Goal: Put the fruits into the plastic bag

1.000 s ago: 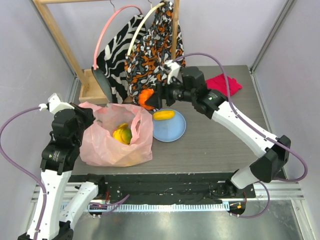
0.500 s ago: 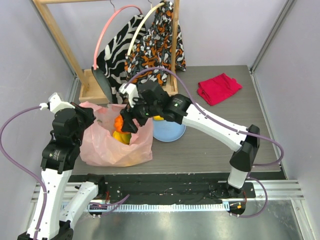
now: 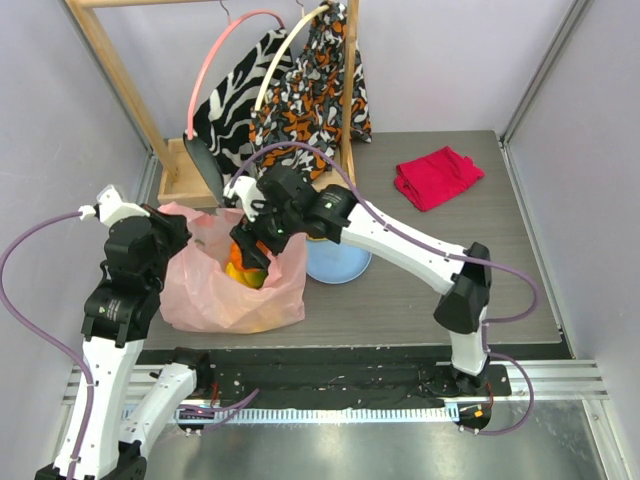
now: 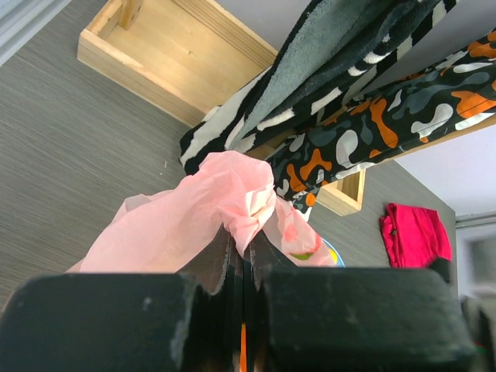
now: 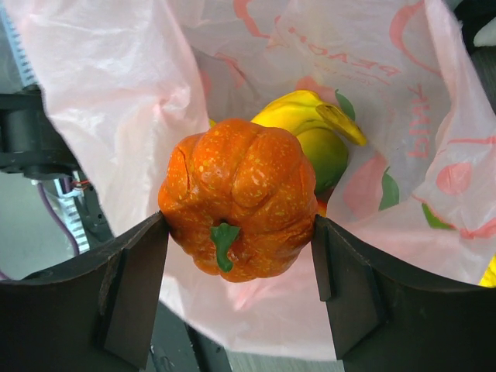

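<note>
pumpkin [image 5: 236,208] between right jaws, over plastic bag [image 5: 108,93]

The pumpkin [image 5: 240,194] hides much of the bananas [image 5: 306,115] and green-yellow fruit [image 5: 327,159] below.

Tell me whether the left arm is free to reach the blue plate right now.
Probably not. The left gripper is shut on the plastic bag rim, holding it up. The right arm stretches across between bag and blue plate, with the right gripper holding the orange fruit over the bag's mouth.
</note>
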Motion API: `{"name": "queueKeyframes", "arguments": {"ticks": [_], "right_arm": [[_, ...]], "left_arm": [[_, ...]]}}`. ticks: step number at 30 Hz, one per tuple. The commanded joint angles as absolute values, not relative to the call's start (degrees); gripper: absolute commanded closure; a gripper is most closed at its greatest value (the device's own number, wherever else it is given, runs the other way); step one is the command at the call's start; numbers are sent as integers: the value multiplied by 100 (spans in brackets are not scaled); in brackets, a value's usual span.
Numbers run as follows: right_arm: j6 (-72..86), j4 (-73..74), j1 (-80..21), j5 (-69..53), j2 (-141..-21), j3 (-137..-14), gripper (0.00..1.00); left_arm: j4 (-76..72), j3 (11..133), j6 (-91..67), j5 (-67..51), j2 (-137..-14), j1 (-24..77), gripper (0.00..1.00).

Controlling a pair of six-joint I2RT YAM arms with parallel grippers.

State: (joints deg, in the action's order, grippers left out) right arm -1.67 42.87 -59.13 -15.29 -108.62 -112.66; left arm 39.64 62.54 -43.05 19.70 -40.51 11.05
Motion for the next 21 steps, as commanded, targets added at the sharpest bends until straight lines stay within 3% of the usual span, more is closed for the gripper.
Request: {"name": "queueKeyframes", "arguments": {"ticks": [1, 8, 9, 10, 13, 21], "right_arm": [[-421, 4728, -5915, -1389, -11399, -11987, 85], [-694, 5343, -5924, -1275, -12076, -12796, 78], [-712, 5457, -5924, -1266, -12120, -12866, 75], [-712, 5475, -5924, -1292, -12129, -12841, 64], [-747, 5511, -5924, -1564, -12129, -12788, 45], [-844, 5493, -5959, -1810, -12164, -12797, 35]], "left_arm": [[3735, 6442, -4280, 1925, -4104, 1072, 100], [3753, 6372, -4289, 1942, -4043, 1072, 100], [3762, 6355, -4289, 1951, -4034, 1064, 100], [3762, 6346, -4298, 1951, -4025, 1063, 100], [3744, 6319, -4307, 1960, -3999, 1072, 100], [3814, 6328, -4298, 2004, -3946, 1072, 100]]}}
